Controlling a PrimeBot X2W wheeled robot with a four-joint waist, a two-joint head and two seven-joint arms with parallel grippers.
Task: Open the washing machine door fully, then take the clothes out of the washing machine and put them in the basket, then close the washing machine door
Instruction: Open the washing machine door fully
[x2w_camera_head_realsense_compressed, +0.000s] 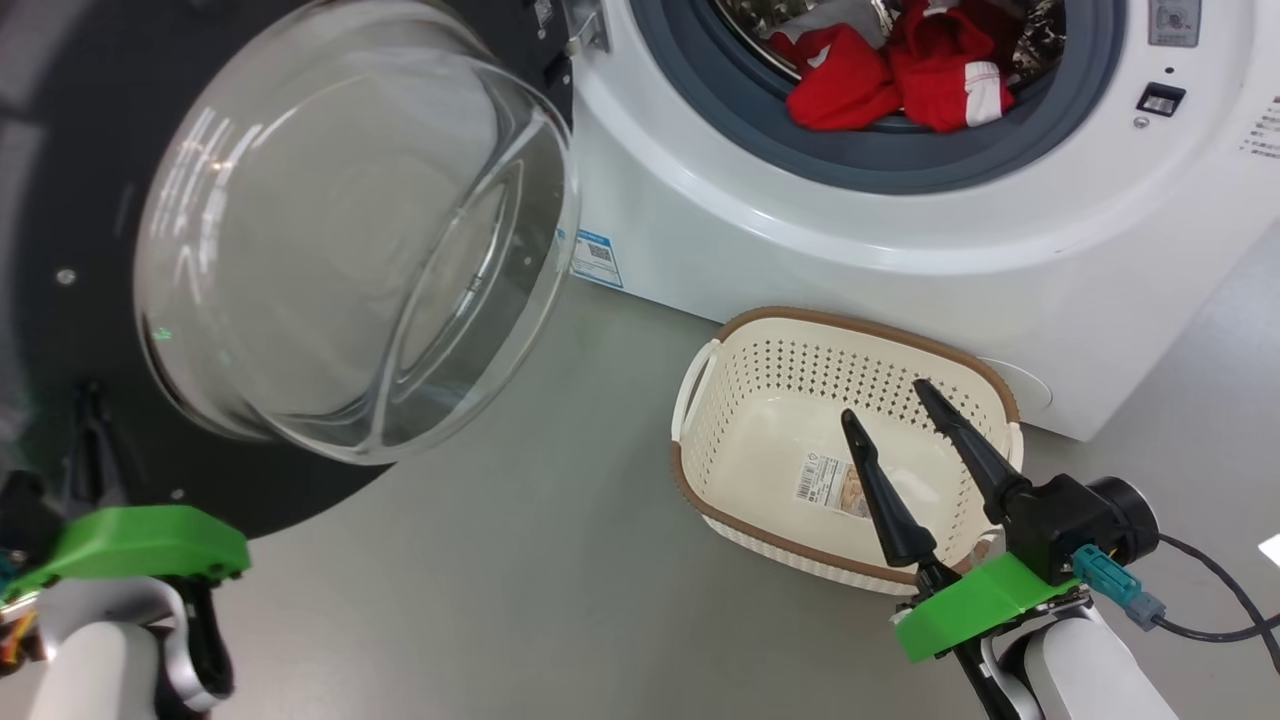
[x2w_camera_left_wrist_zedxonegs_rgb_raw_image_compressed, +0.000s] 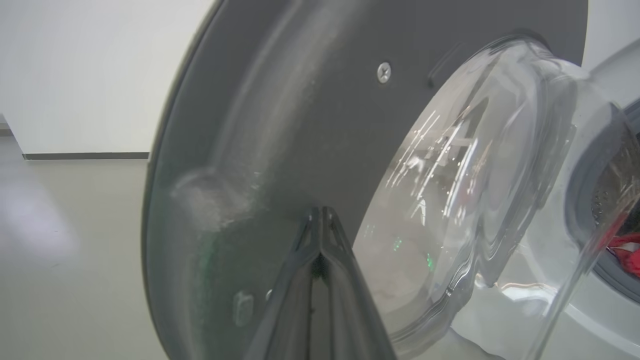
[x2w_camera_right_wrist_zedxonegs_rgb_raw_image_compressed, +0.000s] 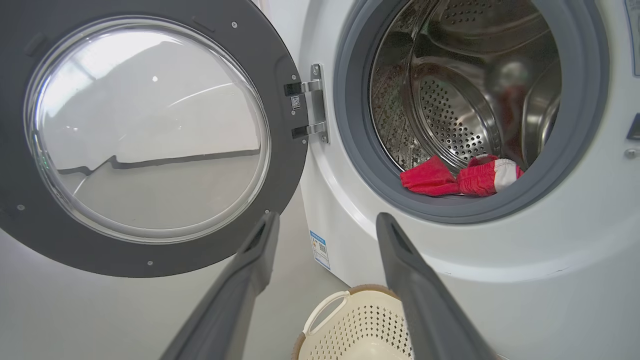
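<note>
Right gripper (x2w_camera_head_realsense_compressed: 884, 400) hangs wide open above the basket (x2w_camera_head_realsense_compressed: 850, 325); the clothes (x2w_camera_head_realsense_compressed: 890, 75) lie up and ahead of it at the lip of the drum (x2w_camera_right_wrist_zedxonegs_rgb_raw_image_compressed: 450, 100), so that arm's nearer. Left gripper (x2w_camera_left_wrist_zedxonegs_rgb_raw_image_compressed: 320, 212), pinched shut, sits against the washing machine door (x2w_camera_head_realsense_compressed: 60, 200).

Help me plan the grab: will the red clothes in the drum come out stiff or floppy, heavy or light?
The clothes lie crumpled in soft folds, so probably floppy, sagging from any pinch. They look like thin fabric, likely light. They rest against the grey gasket, so they may drag across it.
</note>
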